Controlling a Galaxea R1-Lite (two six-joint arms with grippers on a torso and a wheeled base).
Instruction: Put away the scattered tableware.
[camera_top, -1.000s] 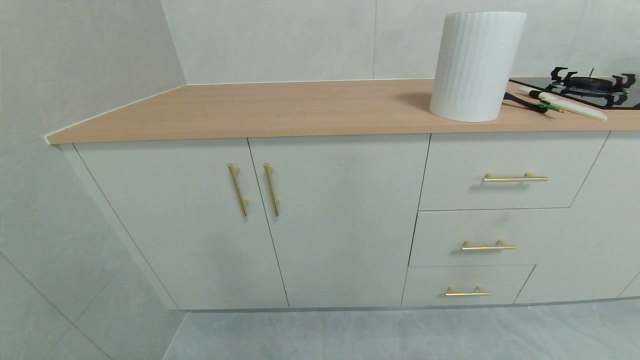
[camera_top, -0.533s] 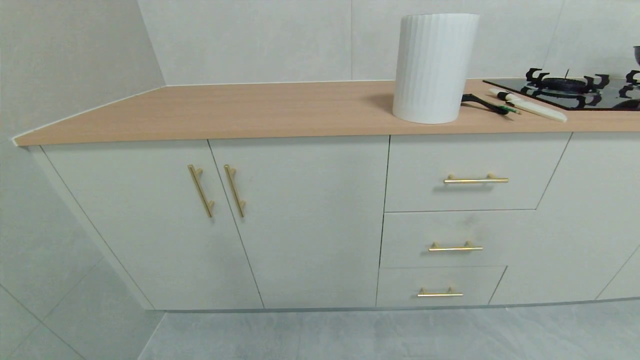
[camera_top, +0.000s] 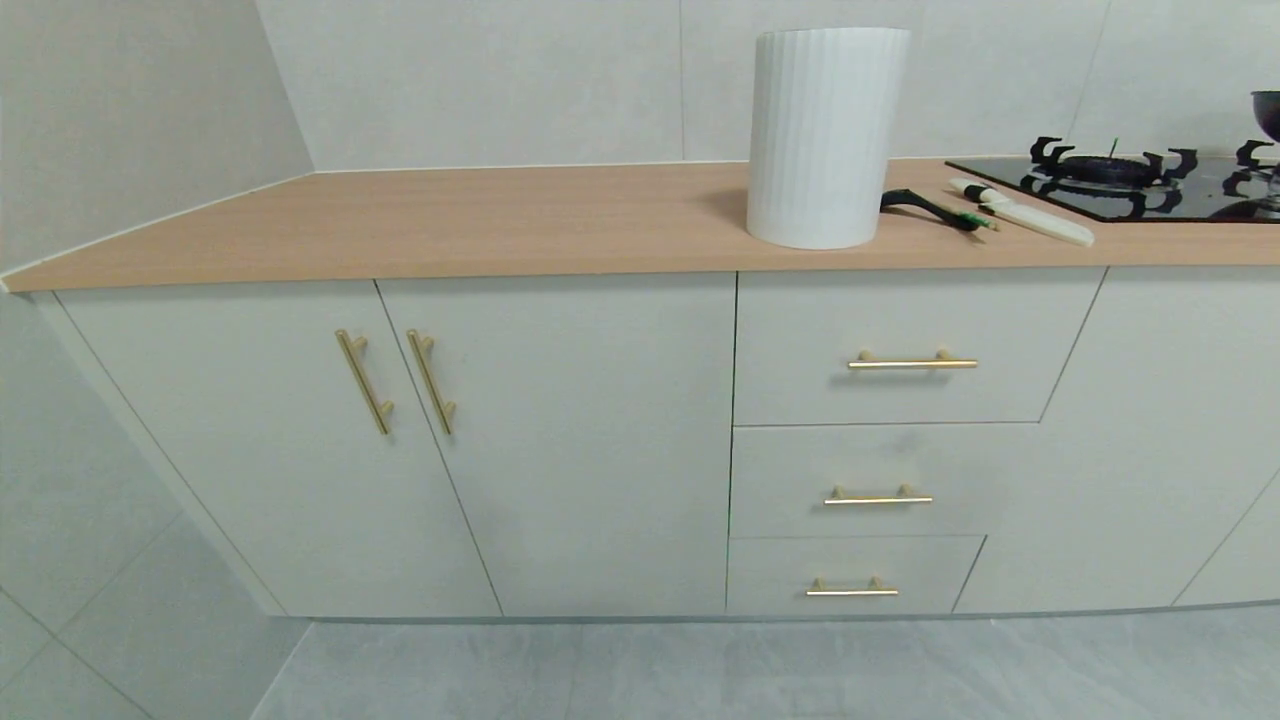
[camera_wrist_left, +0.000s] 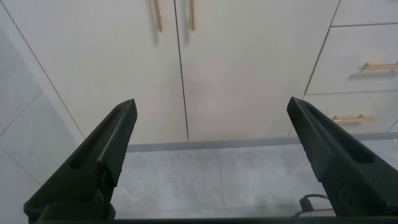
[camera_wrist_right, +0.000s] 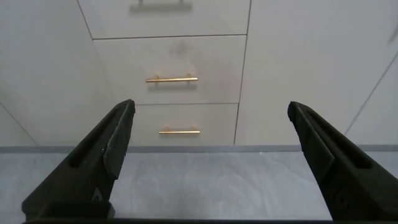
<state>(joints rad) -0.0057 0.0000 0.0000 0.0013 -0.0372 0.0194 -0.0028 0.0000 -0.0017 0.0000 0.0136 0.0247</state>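
Left end effector (camera_wrist_left: 209, 109) and right end effector (camera_wrist_right: 209, 107) both spread wide, empty, facing cabinet fronts (camera_wrist_left: 249, 62). Upper right of the head view, on the bench (camera_top: 450, 215): ribbed white canister (camera_top: 825, 135), black-handled utensil (camera_top: 930, 208), cream utensil (camera_top: 1040, 218), hob (camera_top: 1110, 185). Nothing appears put away yet.

A light wood countertop (camera_top: 450, 215) ran along the tiled wall. A tall white ribbed canister (camera_top: 825, 135) stood upright on it near the front edge. Just beside the canister, at its 3 o'clock, a black-handled utensil (camera_top: 925, 205) lay flat, with a cream-coloured utensil (camera_top: 1030, 215) lying close alongside, further out at 3 o'clock. Beyond them, at about 2 o'clock, a black glass hob (camera_top: 1110, 190) sat in the counter.
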